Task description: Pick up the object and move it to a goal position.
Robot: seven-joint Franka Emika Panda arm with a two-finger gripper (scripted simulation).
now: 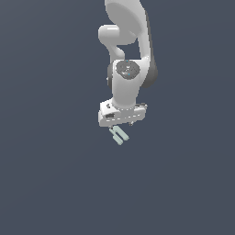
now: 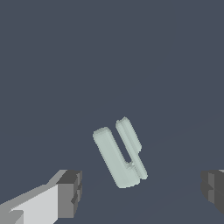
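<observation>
The object (image 1: 119, 135) is a small pale teal-grey piece of two short parallel bars joined at one end. It lies on the dark grey floor just below the white gripper hand in the exterior view. In the wrist view the object (image 2: 120, 153) lies between the two fingers, tilted, and touches neither. My gripper (image 2: 140, 192) is open and empty, with its dark fingertips (image 2: 70, 192) far apart on either side. In the exterior view the gripper (image 1: 120, 124) hovers right over the object and its fingers are mostly hidden by the hand.
The white arm (image 1: 126, 41) rises from the gripper toward the top of the exterior view. The floor (image 1: 55, 174) is plain dark grey all around, with nothing else on it.
</observation>
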